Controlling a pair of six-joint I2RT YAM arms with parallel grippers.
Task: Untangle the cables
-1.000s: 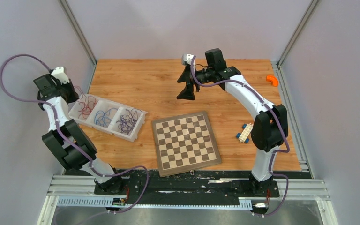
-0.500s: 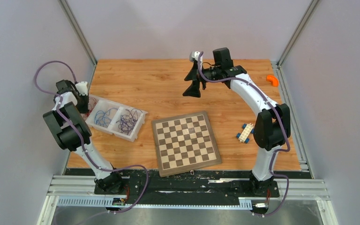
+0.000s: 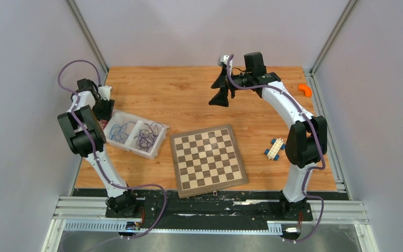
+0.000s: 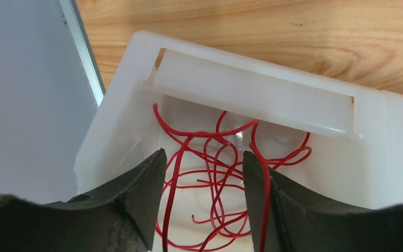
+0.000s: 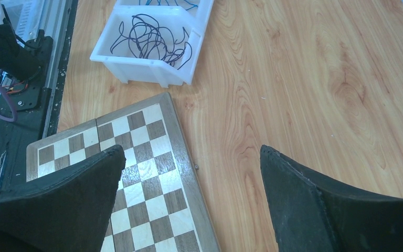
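The left gripper [image 4: 203, 173] has its two dark fingers parted, a clear gap between them. It hangs over the end compartment of the white tray [image 4: 252, 89], the end nearest the side wall. The red cables [image 4: 210, 170] lie in that compartment, directly under the gap. One red strand runs close along the inner edge of one finger; I cannot tell whether it touches. Nothing is pinched.

The right gripper [image 5: 191, 152] is spread wide and holds nothing. It hangs in the air well away from the tray, beyond the chessboard [image 5: 136, 173] that lies just beside the tray's other end.

Only the left wrist view shows the red tangle plainly. From overhead the left gripper [image 3: 105, 107] covers that compartment and barely any red shows. The overhead view does show the other two compartments of the tray [image 3: 136, 152], with the blue cables [image 3: 120, 131] in the middle one and the dark purple cables [image 3: 148, 136] in the end nearest the chessboard [image 3: 208, 159]. The right wrist view shows the dark purple cables [image 5: 152, 39] most sharply and only the edge of the blue.

Each colour sits in its own compartment as a loose nest of thin loops. The red loops overlap and cross, and most strands run from the tray's far rim toward the fingers, not across. The dark purple bundle has no single direction; it spreads over its whole compartment floor. The tray's long axis runs slantwise across the table.
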